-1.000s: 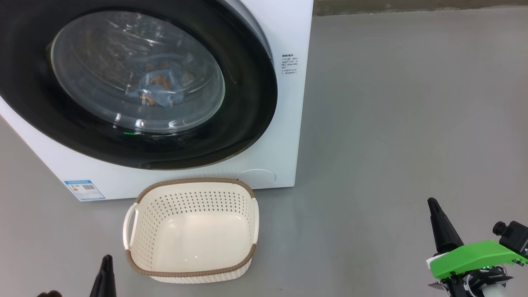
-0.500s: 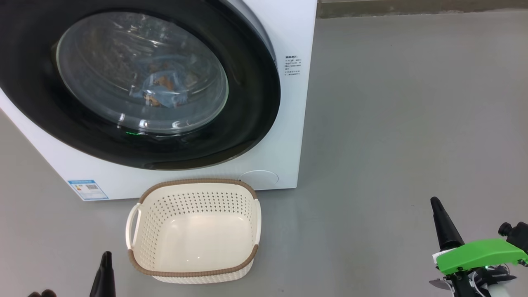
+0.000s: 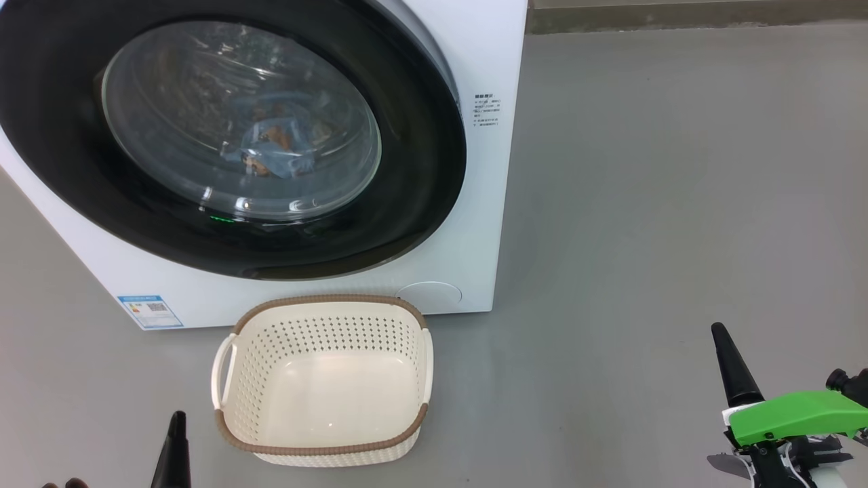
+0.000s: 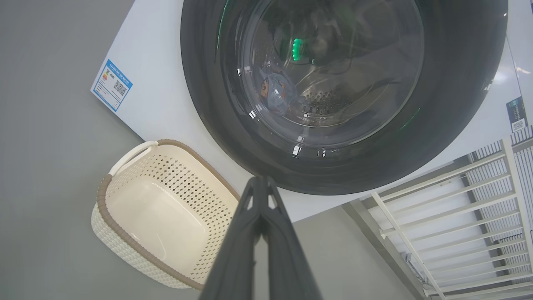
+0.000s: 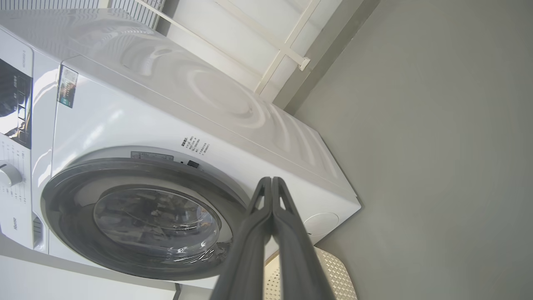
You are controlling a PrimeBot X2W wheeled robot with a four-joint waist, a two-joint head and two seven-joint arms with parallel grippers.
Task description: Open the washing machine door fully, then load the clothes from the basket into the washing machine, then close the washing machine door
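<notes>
Only my head camera has swung a little and both grippers have turned; nothing else moved. With the door [image 3: 420, 169] shut on the clothes [image 3: 271, 152] and the basket [image 3: 325, 449] empty, I hold left gripper [image 3: 178, 417] and right gripper [image 3: 719, 332] pinched closed, empty, pulled clear.

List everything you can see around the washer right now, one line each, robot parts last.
White front-loading washing machine: one, white, standing on grey floor.
Round glass door with glossy black rim: one, black, shut on its front.
Light blue printed fabric clothes: one bundle, blue and orange-brown, inside machine, seen through door.
Cream perforated plastic basket with brown rim: one, cream, floor before machine, empty.
Small blue label: one, blue, machine's lower front.
White barred railing: one, white, near machine.
Left pincer: one, dark, shut, lower left.
Right pincer: one, dark, shut, lower right.
</notes>
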